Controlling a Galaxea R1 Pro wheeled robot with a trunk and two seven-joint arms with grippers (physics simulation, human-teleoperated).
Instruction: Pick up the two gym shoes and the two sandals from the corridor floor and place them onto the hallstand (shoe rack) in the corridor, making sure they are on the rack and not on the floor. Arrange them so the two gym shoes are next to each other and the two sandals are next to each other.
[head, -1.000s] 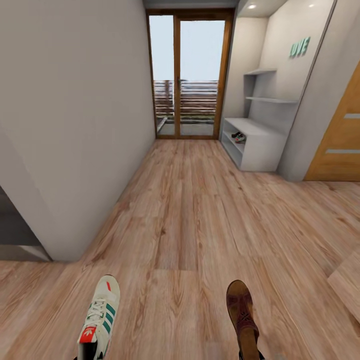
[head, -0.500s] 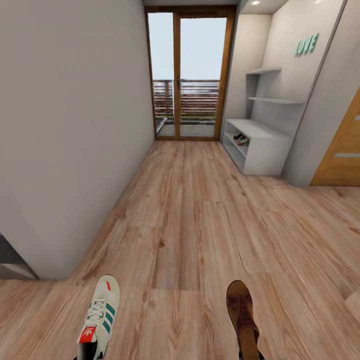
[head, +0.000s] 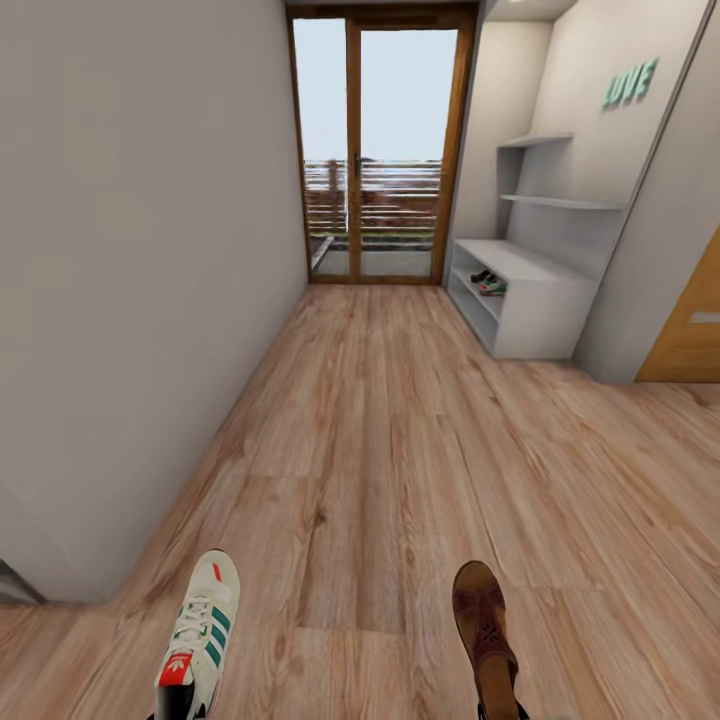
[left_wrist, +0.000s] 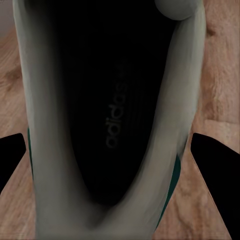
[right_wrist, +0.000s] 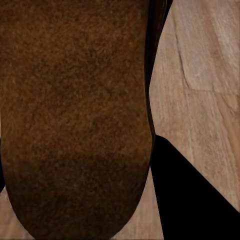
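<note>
- left end effector (left_wrist: 120, 160): black fingers (left_wrist: 12, 155) on both sides of the gym shoe (left_wrist: 107, 125), clamped on its heel end; inside of shoe dark, branded insole visible
- head view: same gym shoe (head: 198, 632) at bottom left, toe pointing ahead, raised over the corridor floor (head: 380, 450); white with green stripes, red tongue tab
- right end effector (right_wrist: 120, 170): one black finger (right_wrist: 195, 195) beside the sandal (right_wrist: 75, 115), the other hidden; clamped on the sandal, brown suede footbed close to the camera
- head view: sandal (head: 487, 630) at bottom right, toe forward, dark brown, over the floor, well apart from the gym shoe
- hallstand (head: 535, 300) far ahead on the right side, pale grey, low worktop with open shelves, two staggered upper shelves on the back panel
- second gym shoe (head: 493, 286) plus a dark shoe (head: 480, 277), probably the other sandal, sit side by side on a shelf row inside the hallstand; too small for detail
- green "LOVE" letters (head: 629, 84) on the wall above the hallstand
- glass door (head: 380, 150) with wood frame at corridor end; wooden door (head: 690, 330) at right edge; grey wall (head: 140, 250) on the left
</note>
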